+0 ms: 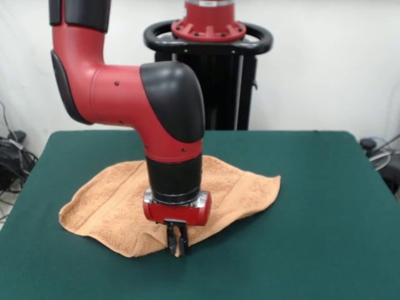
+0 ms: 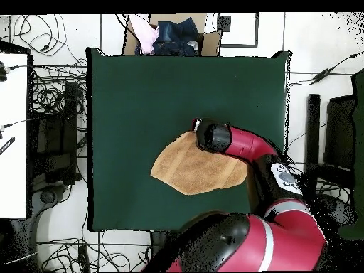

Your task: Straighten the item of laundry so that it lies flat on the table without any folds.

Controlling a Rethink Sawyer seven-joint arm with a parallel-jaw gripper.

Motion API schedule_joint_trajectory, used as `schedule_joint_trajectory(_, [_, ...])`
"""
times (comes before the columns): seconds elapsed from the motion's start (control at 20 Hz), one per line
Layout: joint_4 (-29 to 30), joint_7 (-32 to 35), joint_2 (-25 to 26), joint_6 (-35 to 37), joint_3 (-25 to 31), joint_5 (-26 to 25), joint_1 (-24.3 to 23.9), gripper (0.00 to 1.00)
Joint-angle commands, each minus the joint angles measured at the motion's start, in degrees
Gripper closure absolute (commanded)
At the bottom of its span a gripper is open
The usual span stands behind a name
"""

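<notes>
Orange-tan towel (image 1: 119,200) lies rumpled mid-table (image 1: 312,206), near edge folded. Gripper (image 1: 177,240) sits at that near edge, fingers nearly together, seemingly pinching the cloth. It's likely soft, light, limp; you'd best grab a corner or hem.

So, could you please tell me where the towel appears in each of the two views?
Front view: the orange-tan towel lies left of centre on the green table, its near edge under the pincer.
Overhead view: the towel sits right of the table's centre, nearer the bottom edge, partly under the arm.
Shared landmark: the red wrist directly over the towel's edge.
</notes>
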Motion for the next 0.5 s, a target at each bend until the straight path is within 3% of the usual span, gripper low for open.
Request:
schedule_joint_trajectory(0.05, [2.6, 12.7, 1.1, 6.0, -0.6, 4.1, 6.1, 1.0])
schedule_joint_trajectory(0.5, [2.4, 19.9, 0.6, 7.2, -6.0, 12.6, 14.2, 1.0])
